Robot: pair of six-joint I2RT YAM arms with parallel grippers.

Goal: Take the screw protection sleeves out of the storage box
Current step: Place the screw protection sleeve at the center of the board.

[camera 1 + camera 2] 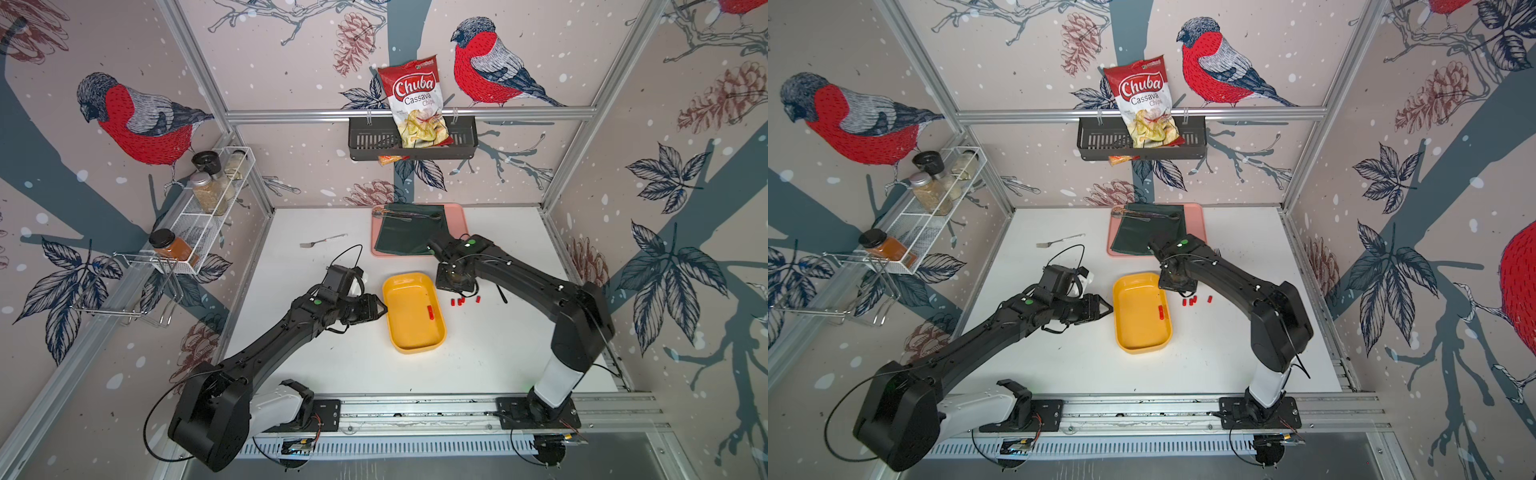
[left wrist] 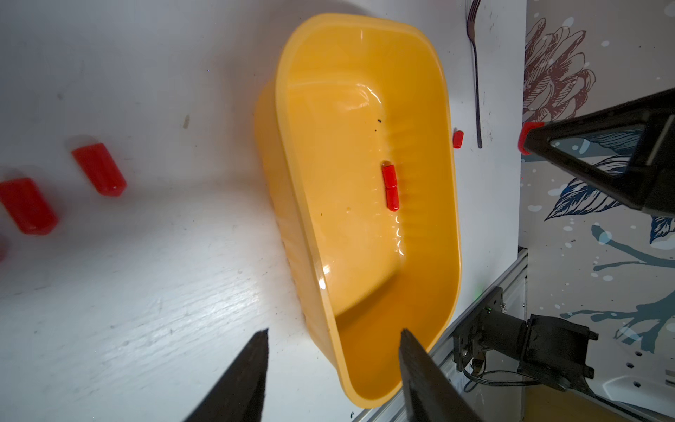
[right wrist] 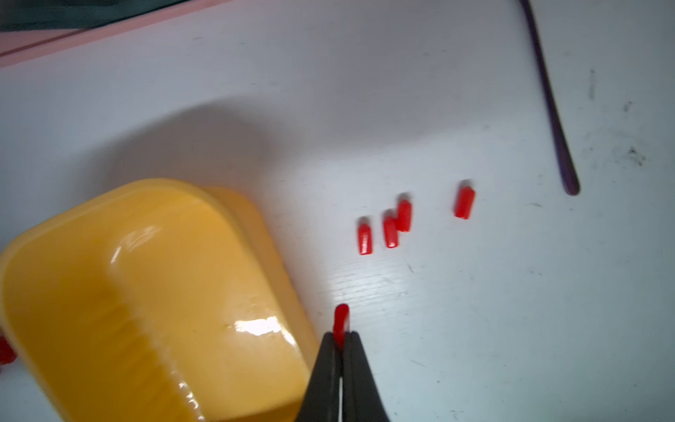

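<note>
The right gripper (image 3: pixel 341 338) kept its fingers clamped on one red sleeve (image 3: pixel 341 317), over bare table just beside the storage box (image 3: pixel 146 292). Ahead of the fingertips lay four loose sleeves (image 3: pixel 391 230), two of them touching. A dark fork handle (image 3: pixel 548 98) lay beyond them, and a pink tray (image 3: pixel 91 33) farther off. The left gripper (image 2: pixel 334 330), fingers apart, straddled the box's near wall. Two sleeves (image 2: pixel 390 186) lay end to end inside, ahead of its fingertips.

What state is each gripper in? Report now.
Left gripper: open, holding nothing.
Right gripper: shut on one red sleeve.
</note>
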